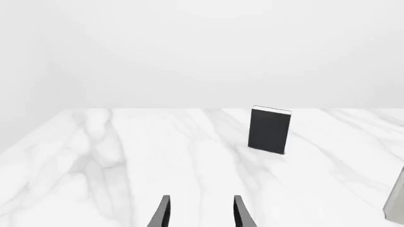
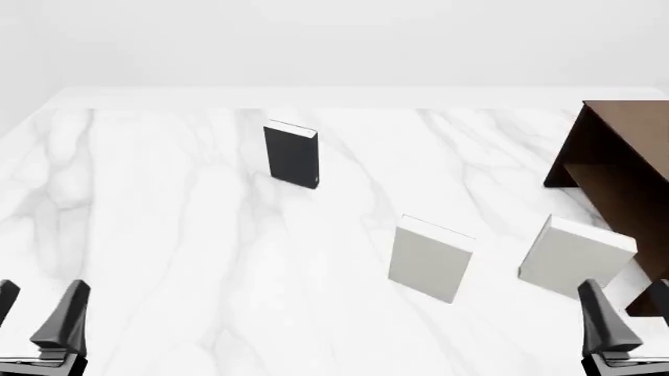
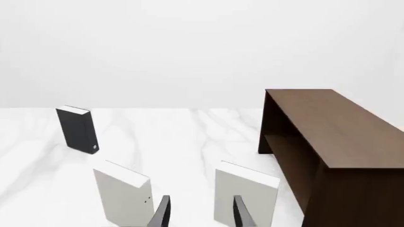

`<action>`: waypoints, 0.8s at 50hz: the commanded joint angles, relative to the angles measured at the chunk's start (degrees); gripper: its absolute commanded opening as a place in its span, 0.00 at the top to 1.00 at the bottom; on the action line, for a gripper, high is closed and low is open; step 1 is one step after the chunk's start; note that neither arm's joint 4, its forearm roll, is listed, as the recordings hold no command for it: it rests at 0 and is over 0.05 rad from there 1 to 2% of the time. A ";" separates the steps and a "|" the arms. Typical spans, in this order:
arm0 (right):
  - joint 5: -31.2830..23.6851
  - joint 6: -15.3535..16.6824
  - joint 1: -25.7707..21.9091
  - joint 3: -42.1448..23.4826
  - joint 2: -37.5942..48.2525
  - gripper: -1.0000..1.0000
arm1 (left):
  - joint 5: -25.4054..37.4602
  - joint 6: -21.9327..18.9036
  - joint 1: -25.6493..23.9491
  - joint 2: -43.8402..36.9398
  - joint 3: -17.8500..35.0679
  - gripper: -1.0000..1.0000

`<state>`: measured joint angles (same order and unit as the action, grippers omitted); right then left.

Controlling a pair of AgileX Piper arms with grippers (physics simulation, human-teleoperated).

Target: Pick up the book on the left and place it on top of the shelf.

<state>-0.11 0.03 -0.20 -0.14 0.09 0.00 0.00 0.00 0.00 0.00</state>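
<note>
The marble table (image 2: 157,235) carries 3 upright books and the shelf (image 2: 627,149).

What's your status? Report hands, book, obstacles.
Left hand and right hand open, empty, near table edge. Black book upright, untouched, far left. Two pale books stand between it and shelf.

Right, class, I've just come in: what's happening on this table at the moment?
Nothing is being handled yet. The left gripper and right gripper both sit open at the near edge of the marble table. The black book stands upright, untouched, far out on the left. Two pale grey books stand nearer the right gripper, beside the brown shelf, whose top is bare.
</note>
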 commanded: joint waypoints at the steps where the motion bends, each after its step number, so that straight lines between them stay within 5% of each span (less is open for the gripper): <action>1: -0.07 -0.12 -0.54 -0.41 0.52 0.00 | 0.00 0.00 0.00 0.00 0.00 0.00; 12: -4.12 -1.73 -2.50 -5.13 -0.05 0.00 | 0.00 0.00 0.00 0.00 0.00 0.00; 23: -12.34 1.77 -6.49 -15.71 -0.04 0.00 | 0.00 0.00 0.00 0.00 0.00 0.00; 40: -5.86 8.96 -12.71 -25.57 17.38 0.00 | 0.00 0.00 0.00 0.00 0.00 0.00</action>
<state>-7.91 5.26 -9.23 -19.69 9.36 0.00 0.00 0.00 0.00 0.00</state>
